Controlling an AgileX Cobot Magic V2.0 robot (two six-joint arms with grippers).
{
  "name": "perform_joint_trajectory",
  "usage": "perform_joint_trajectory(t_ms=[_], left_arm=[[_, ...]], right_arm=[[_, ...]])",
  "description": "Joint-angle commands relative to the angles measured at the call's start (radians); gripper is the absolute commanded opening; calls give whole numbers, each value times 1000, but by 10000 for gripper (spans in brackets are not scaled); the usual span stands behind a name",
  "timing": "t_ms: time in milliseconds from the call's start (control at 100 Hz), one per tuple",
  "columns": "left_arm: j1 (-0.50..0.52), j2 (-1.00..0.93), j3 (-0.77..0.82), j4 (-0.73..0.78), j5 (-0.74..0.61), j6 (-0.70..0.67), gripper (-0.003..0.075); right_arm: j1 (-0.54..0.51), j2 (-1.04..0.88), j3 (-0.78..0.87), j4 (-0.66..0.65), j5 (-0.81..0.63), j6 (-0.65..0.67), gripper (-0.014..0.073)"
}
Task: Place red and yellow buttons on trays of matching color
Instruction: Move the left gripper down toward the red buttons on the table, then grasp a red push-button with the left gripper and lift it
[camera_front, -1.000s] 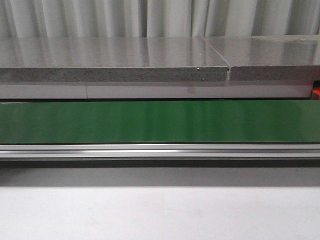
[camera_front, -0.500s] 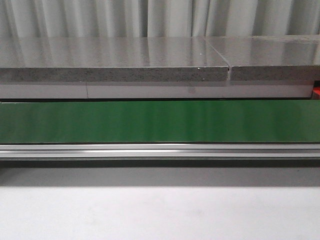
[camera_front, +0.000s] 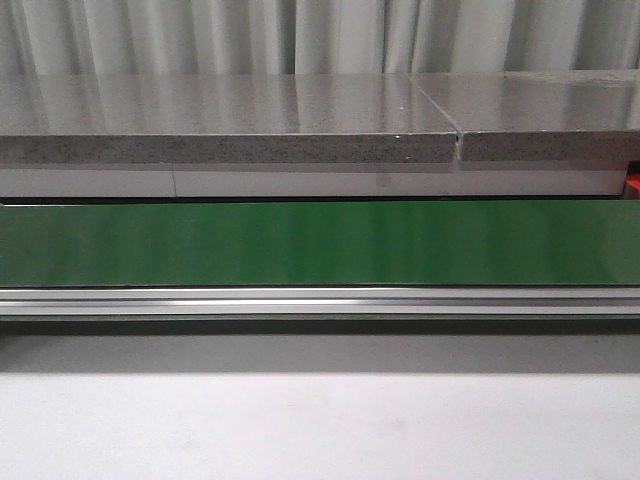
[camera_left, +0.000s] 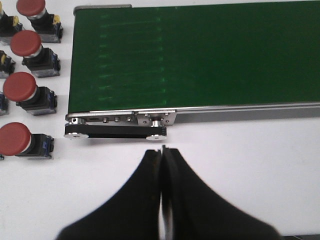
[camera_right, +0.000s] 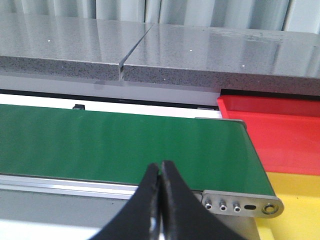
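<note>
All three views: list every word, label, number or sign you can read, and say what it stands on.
None can be read in any view.
Green belt: plain, no markings.
Red buttons: the caps are bare; any print on their dark bodies is too small to read.
Red tray and yellow tray: no lettering.
Stone counter: only speckles.
Belt end bracket: screws and a slot, no text.

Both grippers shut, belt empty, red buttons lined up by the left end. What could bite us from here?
1. The left gripper is shut near the red buttons; it must open before descending, or it may topple one.
2. The buttons sit close together, so open fingers could bump a neighbour.
3. The red tray directly abuts the yellow tray; a loose drop could land wrong.
</note>
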Motion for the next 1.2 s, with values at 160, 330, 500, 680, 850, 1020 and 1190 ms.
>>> perform_joint_trajectory(t_ms=[160, 330, 500, 680, 850, 1020, 1190], left_arm=[[-9, 47, -35, -14, -27, -4, 435], [-9, 53, -35, -14, -33, -49, 691], [-7, 53, -35, 72, -60, -224, 661], [74, 55, -31, 192, -97, -382, 660], [223, 95, -31, 192, -104, -380, 660], [359, 174, -31, 144, -142, -314, 660], [446, 279, -31, 76, -204, -266, 660]], right_arm=[[-5, -19, -14, -5, -81, -5, -67], [-5, -19, -14, -5, -81, -5, -67], [-5, -19, -14, -5, -81, -5, -67], [-5, -19, -14, -5, -81, -5, -67], [-5, -19, -14, -5, -81, -5, -67], [-5, -19, -14, -5, -81, -5, -67], [-5, -19, -14, -5, -81, -5, -67]])
